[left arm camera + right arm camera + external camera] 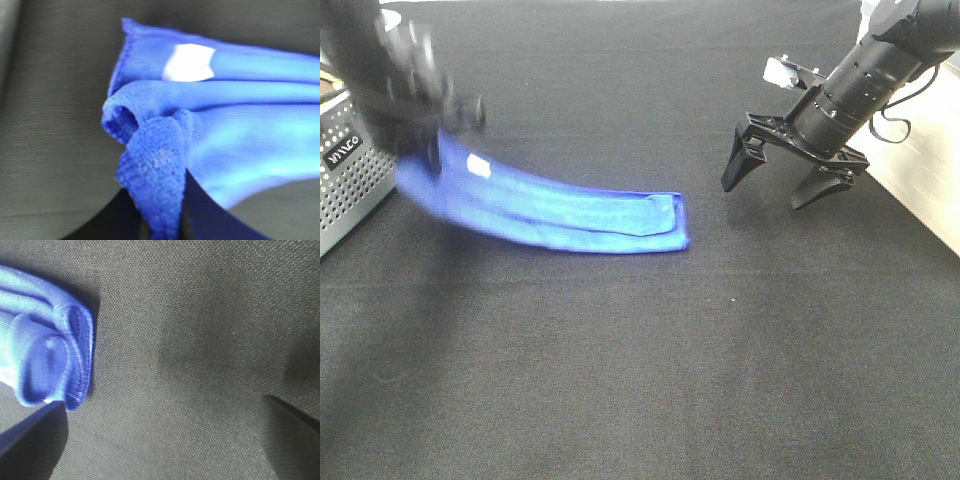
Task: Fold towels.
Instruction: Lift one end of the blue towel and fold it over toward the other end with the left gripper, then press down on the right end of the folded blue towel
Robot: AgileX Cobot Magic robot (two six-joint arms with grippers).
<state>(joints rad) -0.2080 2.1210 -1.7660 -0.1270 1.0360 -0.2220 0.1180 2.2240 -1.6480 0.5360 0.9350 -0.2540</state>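
Blue towel [560, 215] end clamped in left gripper [161, 220], right gripper [765, 195] spread apart, empty

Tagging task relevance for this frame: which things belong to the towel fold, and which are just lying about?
In the job: blue towel; left gripper, pinching its end; right gripper, open, off the towel.
Lying about: perforated grey box, far left in the exterior view.

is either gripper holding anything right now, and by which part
The left gripper is shut on the blue towel, pinching a bunched fold at the end with the white tag. The right gripper is open and holds nothing.
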